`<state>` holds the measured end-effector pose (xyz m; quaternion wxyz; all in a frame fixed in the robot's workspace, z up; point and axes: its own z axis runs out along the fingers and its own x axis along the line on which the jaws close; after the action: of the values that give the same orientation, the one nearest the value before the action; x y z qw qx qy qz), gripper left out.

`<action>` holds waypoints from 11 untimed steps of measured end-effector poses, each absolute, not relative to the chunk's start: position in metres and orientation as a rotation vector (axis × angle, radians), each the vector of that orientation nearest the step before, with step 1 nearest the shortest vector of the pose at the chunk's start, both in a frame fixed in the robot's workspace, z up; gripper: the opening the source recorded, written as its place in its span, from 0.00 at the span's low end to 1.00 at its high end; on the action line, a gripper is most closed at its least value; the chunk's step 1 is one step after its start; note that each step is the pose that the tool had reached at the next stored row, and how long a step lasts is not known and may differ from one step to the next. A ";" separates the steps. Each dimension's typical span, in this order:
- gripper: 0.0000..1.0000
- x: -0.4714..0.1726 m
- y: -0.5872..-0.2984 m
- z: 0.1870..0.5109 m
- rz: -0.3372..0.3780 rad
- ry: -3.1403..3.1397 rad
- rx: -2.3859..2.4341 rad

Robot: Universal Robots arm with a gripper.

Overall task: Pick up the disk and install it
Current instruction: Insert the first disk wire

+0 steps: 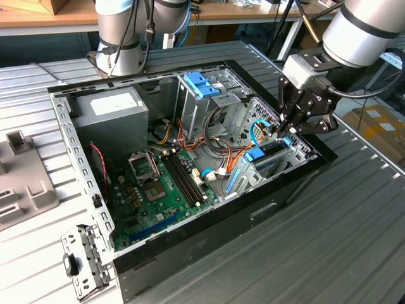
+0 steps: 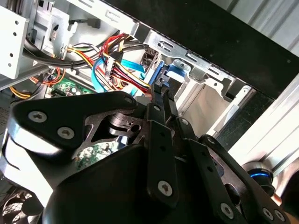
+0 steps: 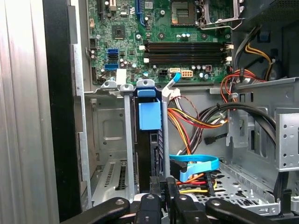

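Jaws: we are seeing the black fingers drawn close together over the rear edge of the disk, though we cannot tell whether they are gripping it or only pressing on it.
Gripper: it is hanging over the drive bay at the exterior view's right end of the open computer case; in both wrist views its black linkages are crowding the near part of the picture.
Disk: it is sitting on edge in a slot of the grey metal drive bay, between upright bay walls, with its long axis running from the gripper toward the motherboard.
Disk, far end: a light-blue plastic tab is facing the motherboard; in the exterior view the disk is showing as a dark slab with blue trim below the fingers.
Hidden: the fingers are covering the disk's near end, and its label is turned out of sight.
Hard to make out: in the second wrist view we are catching only a blue sliver past the fingertips, and cannot say whether it belongs to the disk.
Materials: perforated sheet steel is forming the bay, a green circuit board is carrying black memory slots, and red, yellow and orange wires are looping beside a flat blue cable.
Setting: the case is lying on a ribbed grey metal table.
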<state>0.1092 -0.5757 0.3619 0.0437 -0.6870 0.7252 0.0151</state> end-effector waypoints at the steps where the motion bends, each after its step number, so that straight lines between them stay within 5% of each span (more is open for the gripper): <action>1: 0.17 0.109 -0.576 0.361 0.046 2.216 -2.101; 11: 0.17 0.107 -0.576 0.355 0.049 2.174 -2.146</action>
<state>0.1074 -0.5758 0.3546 0.0435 -0.7017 0.7109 0.0160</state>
